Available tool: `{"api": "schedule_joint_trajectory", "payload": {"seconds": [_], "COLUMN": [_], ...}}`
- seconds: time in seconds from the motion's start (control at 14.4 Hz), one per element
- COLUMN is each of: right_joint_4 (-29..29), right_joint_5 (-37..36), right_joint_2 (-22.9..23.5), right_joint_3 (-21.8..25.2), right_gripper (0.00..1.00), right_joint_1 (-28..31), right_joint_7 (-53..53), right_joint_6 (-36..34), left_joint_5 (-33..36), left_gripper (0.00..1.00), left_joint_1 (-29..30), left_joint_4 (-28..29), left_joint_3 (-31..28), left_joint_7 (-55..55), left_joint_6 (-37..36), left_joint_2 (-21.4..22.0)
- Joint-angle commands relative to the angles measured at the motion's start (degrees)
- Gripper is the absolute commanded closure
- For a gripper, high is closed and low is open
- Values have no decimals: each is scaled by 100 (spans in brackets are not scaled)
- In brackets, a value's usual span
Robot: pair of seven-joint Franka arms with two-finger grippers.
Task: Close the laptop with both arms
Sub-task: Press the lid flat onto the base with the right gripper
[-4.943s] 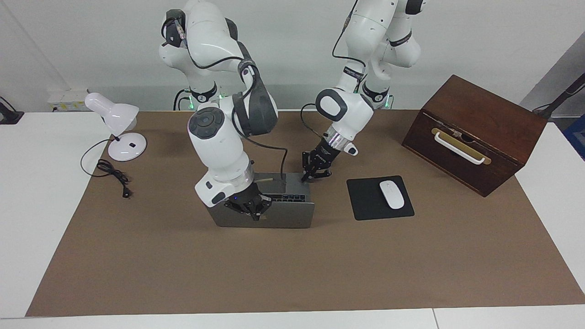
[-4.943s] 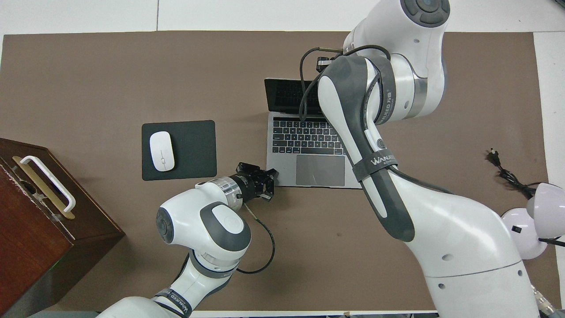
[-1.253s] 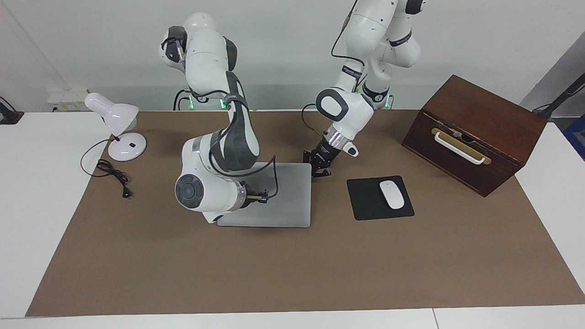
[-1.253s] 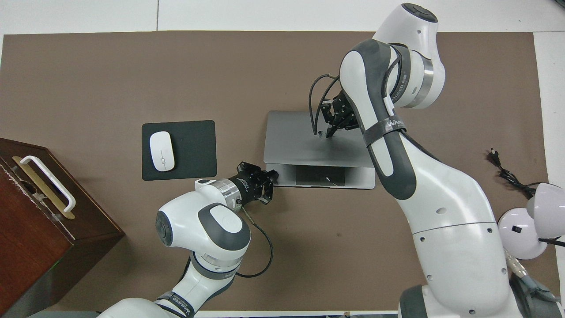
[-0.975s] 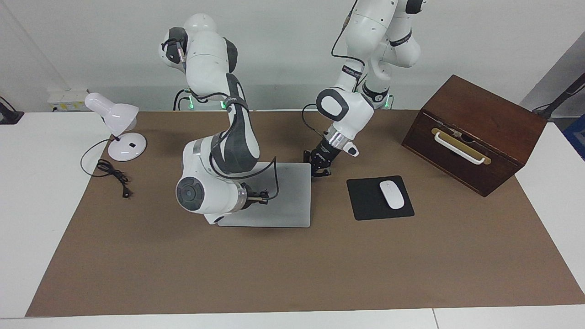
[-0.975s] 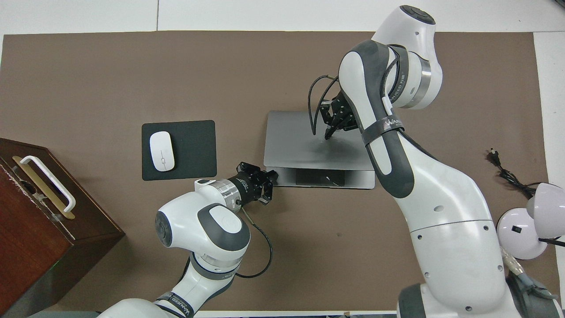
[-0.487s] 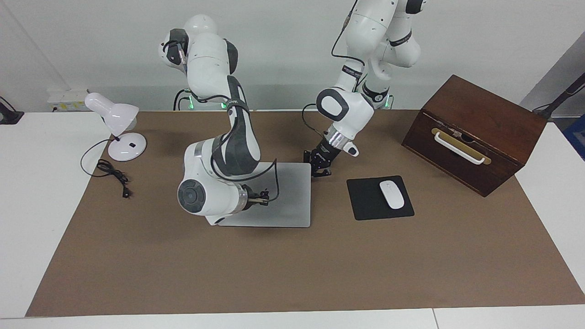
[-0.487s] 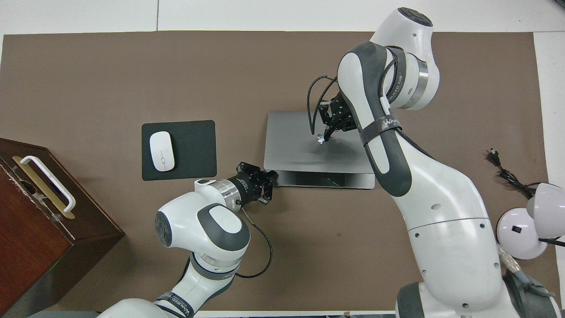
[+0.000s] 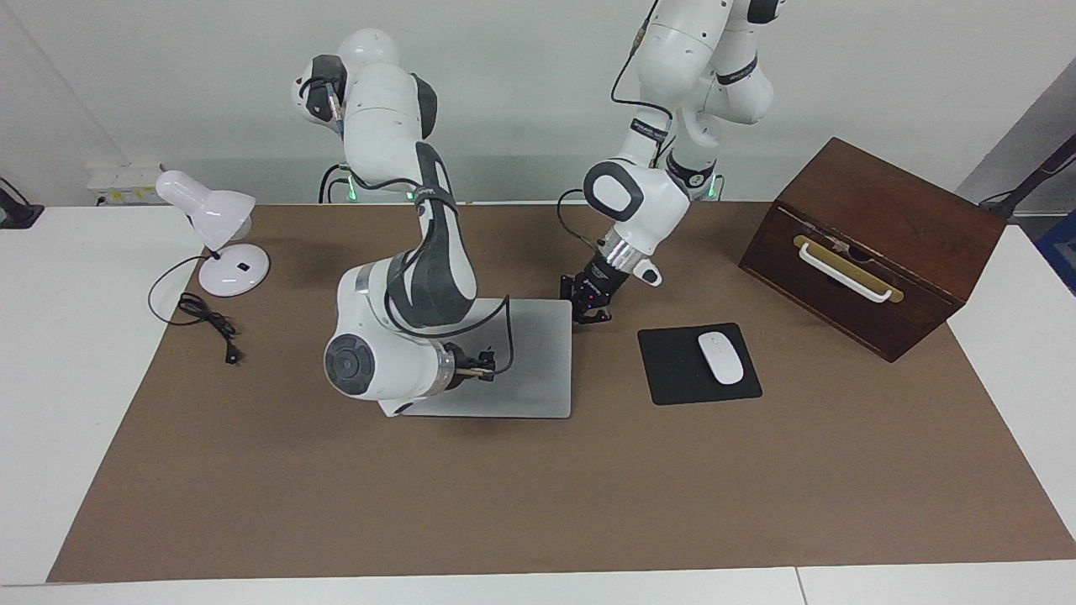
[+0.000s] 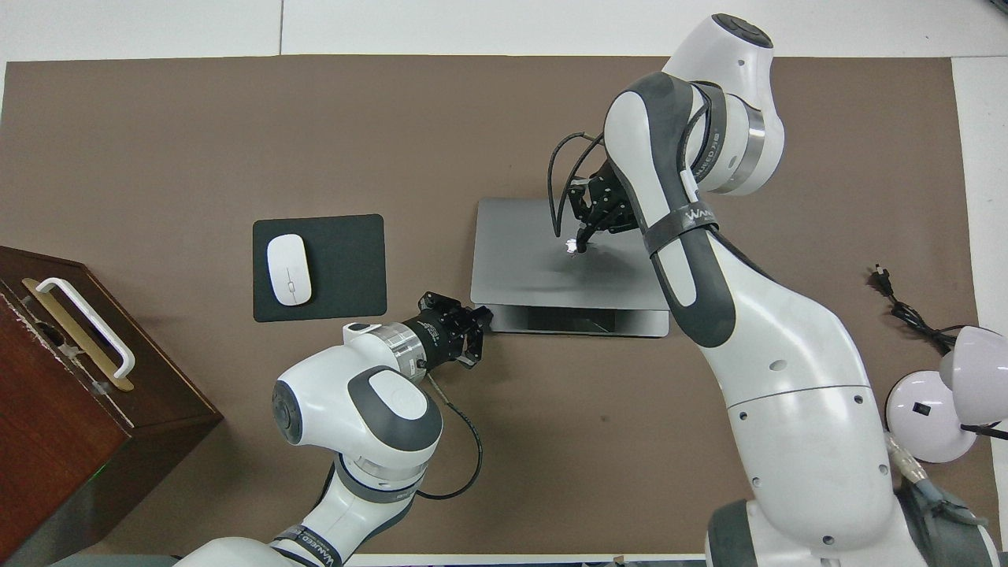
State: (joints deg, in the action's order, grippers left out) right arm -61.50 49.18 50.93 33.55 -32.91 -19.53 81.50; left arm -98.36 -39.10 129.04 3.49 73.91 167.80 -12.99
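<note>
The silver-grey laptop [image 9: 534, 365] lies in the middle of the brown mat, its lid [image 10: 520, 252] lowered almost flat. In the overhead view a thin strip of its base [image 10: 575, 321] still shows along the edge nearest the robots. My right gripper [image 10: 579, 242] is shut and its tip presses on the lid's top, near the middle; it also shows in the facing view [image 9: 485, 363]. My left gripper [image 10: 477, 331] is open at the base's corner nearest the robots, toward the left arm's end; it shows in the facing view too [image 9: 593, 316].
A black mouse pad [image 9: 672, 374] with a white mouse [image 9: 720, 357] lies beside the laptop toward the left arm's end. A brown wooden box [image 9: 874, 244] stands past it. A white desk lamp [image 9: 214, 227] and its cable [image 9: 210, 323] sit at the right arm's end.
The lid has come down from upright to nearly flat under my right gripper. In the last second the visible strip of base has narrowed. My left gripper has stayed at the corner.
</note>
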Motion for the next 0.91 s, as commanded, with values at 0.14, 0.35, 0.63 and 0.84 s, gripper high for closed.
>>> {"api": "schedule_joint_trajectory", "payload": {"seconds": [0.14, 0.35, 0.63, 0.84], "right_joint_4": [314, 314, 314, 314], "right_joint_5": [268, 268, 277, 303], "right_joint_2": [233, 233, 233, 277], "right_joint_3": [-24, -24, -24, -76], "right_gripper": [100, 100, 100, 100], "right_joint_1": [91, 91, 118, 153], "right_joint_7": [-244, -244, -253, -271], "right_joint_6": [50, 41, 32, 32], "left_joint_5": [-96, -113, -341, -544], "left_gripper": [100, 100, 100, 100], "left_joint_1": [78, 69, 16, -10], "left_joint_4": [421, 421, 421, 421], "left_joint_3": [-23, -23, -32, -23], "left_joint_7": [-236, -245, -499, -790], "left_joint_6": [-55, -55, -37, -37], "left_joint_2": [-89, -98, -107, -107]}}
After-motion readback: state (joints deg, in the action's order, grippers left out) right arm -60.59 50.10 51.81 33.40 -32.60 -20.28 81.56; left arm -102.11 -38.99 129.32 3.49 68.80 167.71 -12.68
